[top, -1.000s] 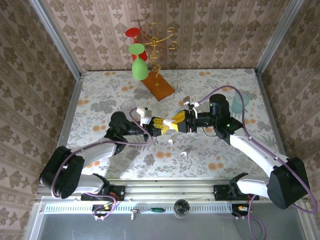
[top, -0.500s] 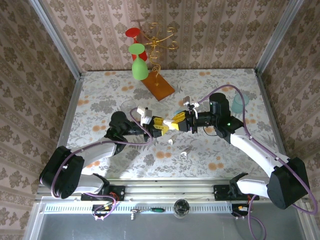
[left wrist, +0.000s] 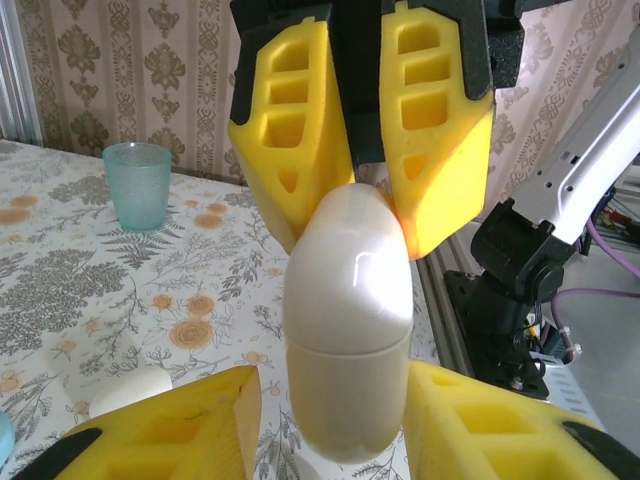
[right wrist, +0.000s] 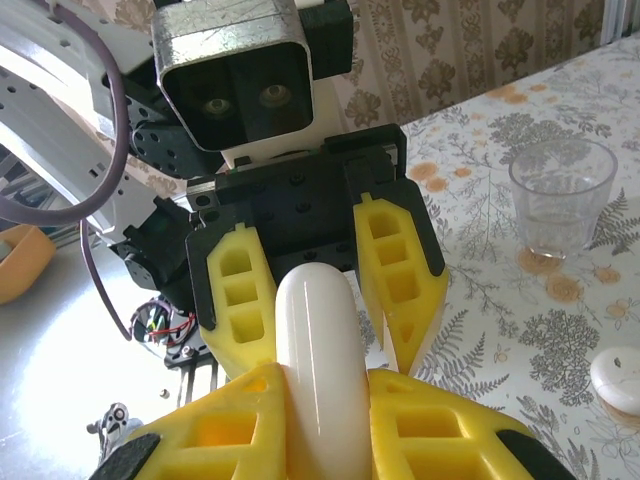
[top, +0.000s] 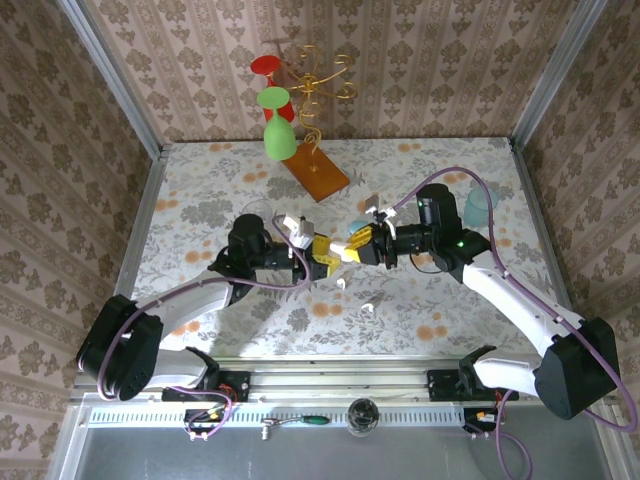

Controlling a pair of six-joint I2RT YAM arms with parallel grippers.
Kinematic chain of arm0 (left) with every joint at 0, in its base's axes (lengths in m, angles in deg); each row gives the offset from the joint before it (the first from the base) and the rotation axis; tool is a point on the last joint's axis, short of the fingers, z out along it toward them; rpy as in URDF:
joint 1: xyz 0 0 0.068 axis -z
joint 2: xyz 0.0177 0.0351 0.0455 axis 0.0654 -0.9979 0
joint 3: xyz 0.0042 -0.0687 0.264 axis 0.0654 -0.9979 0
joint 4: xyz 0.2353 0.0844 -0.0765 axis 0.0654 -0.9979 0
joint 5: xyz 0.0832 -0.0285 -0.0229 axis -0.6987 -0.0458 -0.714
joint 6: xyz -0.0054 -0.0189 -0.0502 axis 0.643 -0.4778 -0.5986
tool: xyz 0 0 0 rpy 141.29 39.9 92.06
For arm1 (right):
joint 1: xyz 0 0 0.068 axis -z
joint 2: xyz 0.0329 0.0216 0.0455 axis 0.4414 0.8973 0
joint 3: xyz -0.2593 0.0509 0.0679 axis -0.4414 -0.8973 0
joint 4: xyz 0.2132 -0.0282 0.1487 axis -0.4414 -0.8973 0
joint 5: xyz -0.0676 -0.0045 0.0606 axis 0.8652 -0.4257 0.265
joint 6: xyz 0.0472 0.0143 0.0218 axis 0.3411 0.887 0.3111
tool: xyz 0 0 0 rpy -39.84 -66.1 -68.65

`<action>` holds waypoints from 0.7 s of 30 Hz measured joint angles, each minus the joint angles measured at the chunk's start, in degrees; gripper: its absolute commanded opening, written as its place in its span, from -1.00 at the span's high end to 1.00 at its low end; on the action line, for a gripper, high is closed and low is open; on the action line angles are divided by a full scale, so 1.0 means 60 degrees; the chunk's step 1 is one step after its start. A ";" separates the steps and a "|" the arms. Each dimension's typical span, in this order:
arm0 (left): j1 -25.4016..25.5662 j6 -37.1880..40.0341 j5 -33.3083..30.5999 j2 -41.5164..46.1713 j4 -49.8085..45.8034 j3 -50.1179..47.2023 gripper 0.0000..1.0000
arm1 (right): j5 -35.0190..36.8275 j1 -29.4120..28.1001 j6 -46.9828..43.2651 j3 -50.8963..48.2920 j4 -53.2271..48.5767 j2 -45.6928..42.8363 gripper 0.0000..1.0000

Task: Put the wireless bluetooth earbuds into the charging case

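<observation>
Nearest you, on the table just short of the pincers, lie the white earbuds (top: 368, 307), not yet in. Beyond them the right pincer (right wrist: 320, 390) is clamped on one end of the white charging case (left wrist: 348, 300). The left pincer (left wrist: 330, 400) stands slack around the other end, one pad clear of it. I read this as a handover, lid seemingly shut. Next, close the left pincer on its end of the case, then open the right one.
</observation>
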 measured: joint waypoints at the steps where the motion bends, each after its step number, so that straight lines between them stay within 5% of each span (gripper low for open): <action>1: 0.0004 0.0033 0.0000 0.0000 -0.0098 0.0022 0.19 | 0.0000 0.0000 -0.0036 0.0000 -0.0047 0.0004 0.75; 11: 0.0186 0.0051 0.0004 -0.0189 -0.0193 0.0164 0.32 | 0.0047 0.0000 -0.0430 0.0004 -0.0404 0.0080 0.76; 17: 0.0189 -0.0040 0.0051 -0.0277 -0.0259 0.0182 0.86 | 0.0153 0.0004 -0.0539 0.0004 -0.0441 0.0102 0.75; 19: 0.0189 -0.0033 0.0073 -0.0291 -0.0270 0.0186 1.00 | 0.0186 0.0007 -0.0601 0.0004 -0.0474 0.0102 0.64; 21: 0.0189 -0.0047 0.0069 -0.0291 -0.0273 0.0186 1.00 | 0.0226 0.0007 -0.0637 0.0004 -0.0525 0.0102 0.26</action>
